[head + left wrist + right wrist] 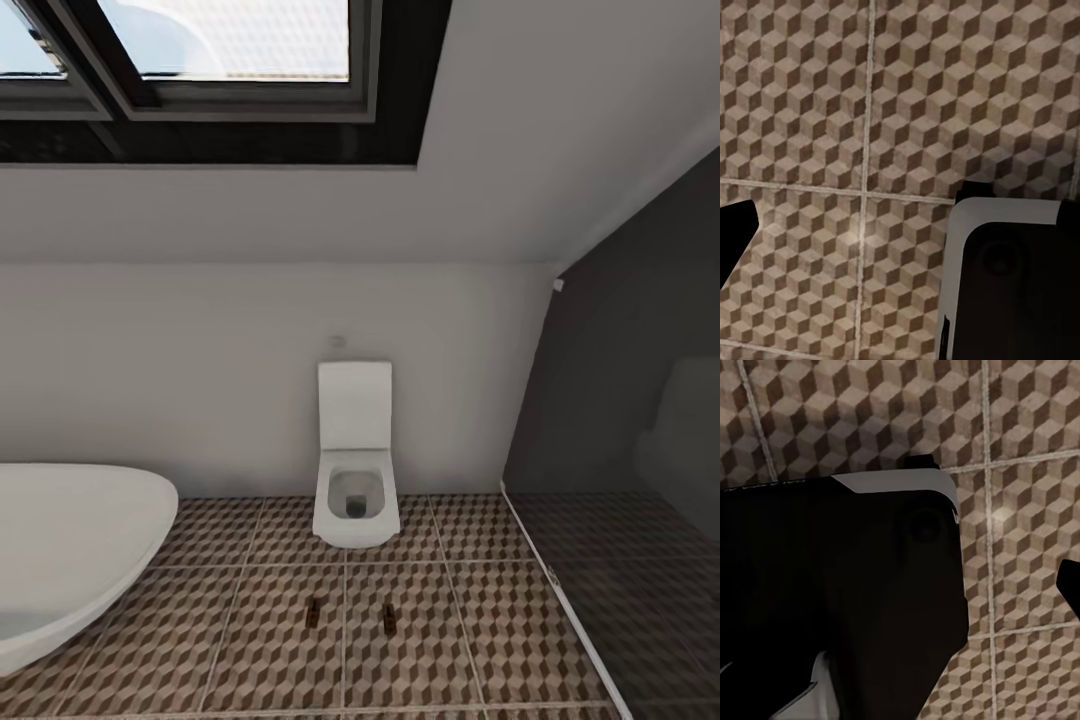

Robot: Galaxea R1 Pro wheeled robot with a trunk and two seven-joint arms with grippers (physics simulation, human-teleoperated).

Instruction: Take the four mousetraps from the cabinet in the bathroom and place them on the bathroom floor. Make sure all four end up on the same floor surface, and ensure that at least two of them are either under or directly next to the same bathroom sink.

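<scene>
Two mousetraps lie on the cube-patterned bathroom floor in front of the toilet, one left of the other, about a tile's width apart. Both are small brown boards, too small for detail. The cabinet and the sink are out of view. In the left wrist view a dark finger stands at the picture's edge, with bare floor tile across the wide gap. In the right wrist view a dark fingertip shows at the edge over tile; nothing is held by either gripper.
A white wall-hung toilet with its lid up stands at the far wall. A white oval bathtub fills the near left. A dark glass partition closes the right side. The robot's own dark and white body hangs over the floor.
</scene>
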